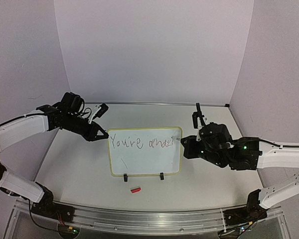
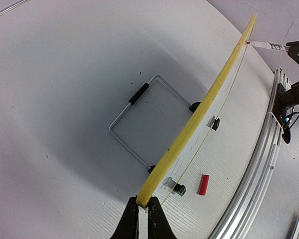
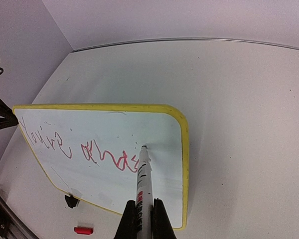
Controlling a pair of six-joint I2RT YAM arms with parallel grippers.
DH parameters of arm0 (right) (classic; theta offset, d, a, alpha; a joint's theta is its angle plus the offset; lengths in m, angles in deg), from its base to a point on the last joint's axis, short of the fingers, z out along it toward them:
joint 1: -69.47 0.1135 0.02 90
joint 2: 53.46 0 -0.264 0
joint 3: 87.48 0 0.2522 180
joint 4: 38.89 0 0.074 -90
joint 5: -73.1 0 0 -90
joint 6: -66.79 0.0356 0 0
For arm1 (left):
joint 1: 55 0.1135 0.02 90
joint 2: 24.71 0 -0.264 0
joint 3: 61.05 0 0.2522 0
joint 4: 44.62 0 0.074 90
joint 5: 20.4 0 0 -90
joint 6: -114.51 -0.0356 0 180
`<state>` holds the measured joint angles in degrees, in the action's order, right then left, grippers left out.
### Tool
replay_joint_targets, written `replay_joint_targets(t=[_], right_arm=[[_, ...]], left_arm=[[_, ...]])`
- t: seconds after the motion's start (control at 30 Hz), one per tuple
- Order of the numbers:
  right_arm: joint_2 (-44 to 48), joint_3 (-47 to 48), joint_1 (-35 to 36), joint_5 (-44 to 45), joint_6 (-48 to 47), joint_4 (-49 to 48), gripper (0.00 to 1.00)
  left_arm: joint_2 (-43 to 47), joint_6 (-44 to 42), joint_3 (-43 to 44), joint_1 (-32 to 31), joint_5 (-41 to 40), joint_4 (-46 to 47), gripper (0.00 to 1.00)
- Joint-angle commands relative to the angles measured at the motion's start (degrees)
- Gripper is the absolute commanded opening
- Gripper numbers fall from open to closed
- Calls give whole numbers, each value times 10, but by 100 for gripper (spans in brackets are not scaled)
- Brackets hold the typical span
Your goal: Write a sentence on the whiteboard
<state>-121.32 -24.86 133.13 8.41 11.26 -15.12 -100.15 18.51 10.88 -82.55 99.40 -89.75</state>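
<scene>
Left gripper (image 2: pixel 143 213): closed on the upper left corner of the whiteboard (image 1: pixel 149 162), which stands mid-table.
Right gripper (image 3: pixel 144 219): clamped on the marker (image 3: pixel 144 174), tip on the board.
Sentence (image 1: pixel 142 143): reads "You're amazi", close to the right frame.
Risk: tip pressure may tip the board back or slip the corner pinch; the remaining letters may crowd.

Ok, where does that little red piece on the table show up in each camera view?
Top external: the red piece lies low centre, just in front of the whiteboard.
Left wrist: lower right, between board and metal rail.
Right wrist: bottom left, below the board's edge.
Shared landmark: the whiteboard's yellow frame.
</scene>
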Motion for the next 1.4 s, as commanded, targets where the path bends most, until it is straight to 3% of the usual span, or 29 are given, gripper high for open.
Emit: replay_joint_targets(t=[0.0,0.17,0.87,1.37], right_arm=[[34,-2,-3,-24,-13,-17,0],[71,-26,-3,-36,-3,-3,0],[26,-20,-8,5,21,20,0],[30,-39,-10,-25,54,44,0]], left_arm=[[-11,-12,5,-6,-15,-30,0],[-12,-12,6,-6,-15,-30,0],[-11,-13,5,-6,-15,-30,0],[-12,-12,5,-6,-16,-30,0]])
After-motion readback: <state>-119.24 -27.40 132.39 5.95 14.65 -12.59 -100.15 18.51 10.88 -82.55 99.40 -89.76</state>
